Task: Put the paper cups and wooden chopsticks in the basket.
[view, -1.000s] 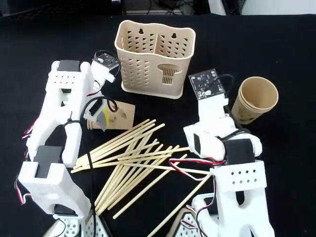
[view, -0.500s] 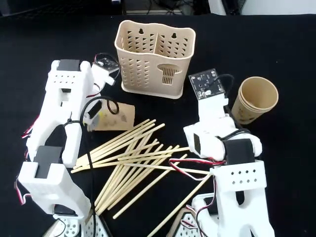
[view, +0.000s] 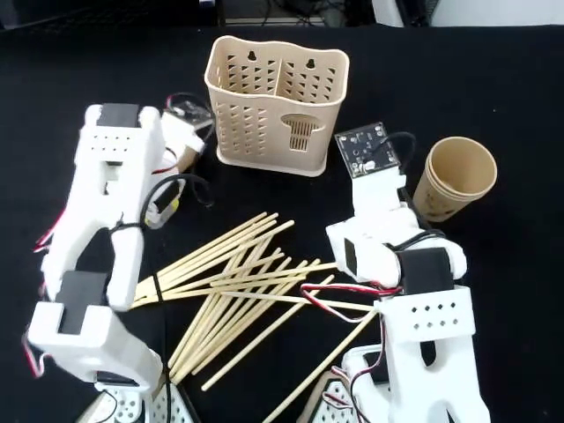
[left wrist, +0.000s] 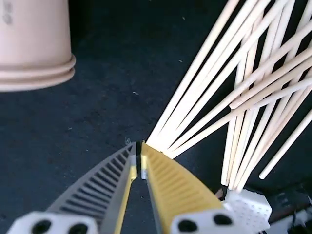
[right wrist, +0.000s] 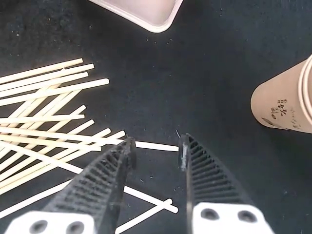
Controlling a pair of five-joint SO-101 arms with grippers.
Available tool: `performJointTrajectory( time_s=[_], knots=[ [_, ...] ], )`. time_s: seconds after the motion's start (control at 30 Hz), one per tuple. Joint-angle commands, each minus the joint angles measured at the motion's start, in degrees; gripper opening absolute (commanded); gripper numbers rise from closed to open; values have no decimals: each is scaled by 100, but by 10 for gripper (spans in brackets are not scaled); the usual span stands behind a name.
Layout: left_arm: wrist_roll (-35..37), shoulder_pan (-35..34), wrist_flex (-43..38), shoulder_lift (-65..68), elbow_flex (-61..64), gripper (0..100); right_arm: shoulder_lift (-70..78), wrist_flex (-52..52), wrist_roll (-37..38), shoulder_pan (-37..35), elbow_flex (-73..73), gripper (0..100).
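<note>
1. The left gripper (left wrist: 139, 158) is clenched with nothing between its fingers, its tips just beside the near ends of the wooden chopsticks (view: 233, 278), which lie fanned out on the black table (view: 493, 79) between the two arms
2. A paper cup (left wrist: 34, 44) rests near that gripper, apart from it
3. The right gripper (right wrist: 156, 145) is released, its fingers spread over a single chopstick; the stacked paper cups (view: 454, 181) sit just beside the right arm
4. The basket (view: 278, 101) stands upright on the far side of the chopsticks, apart from them and from the cups
</note>
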Motion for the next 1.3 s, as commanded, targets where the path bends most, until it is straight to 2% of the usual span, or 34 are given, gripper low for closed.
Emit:
performJointTrajectory(
  time_s=[0.0, 0.1, 0.17, 0.3, 0.47, 0.6, 0.83, 1.1, 1.27],
  knots=[
    [35, -295, 62, -738, -251, 66, -110, -97, 35, -70, -22, 158],
    [44, -655, 9, -1257, -251, 148, -110, -114, 44, -70, -22, 158],
    [70, -989, -343, -1495, -136, 186, -110, -114, 44, -79, -31, 158],
    [1046, -1516, -1618, -1565, 479, 196, -110, -114, 44, -79, -31, 158],
    [1960, -1402, -3191, -1565, 1657, 198, -110, -114, 44, -79, -22, 158],
    [2488, -1349, -4229, -1565, 2264, 256, -110, -105, 44, -79, -13, 158],
    [2927, -1095, -4484, -1565, 2316, 249, -136, -290, 53, -79, 286, 158],
    [3191, -1103, -6101, -1556, 3055, 249, -136, -554, 193, -79, 690, 158],
    [3200, -1095, -6470, -1512, 3248, 249, -145, -563, 290, -53, 664, 158]
  ],
)
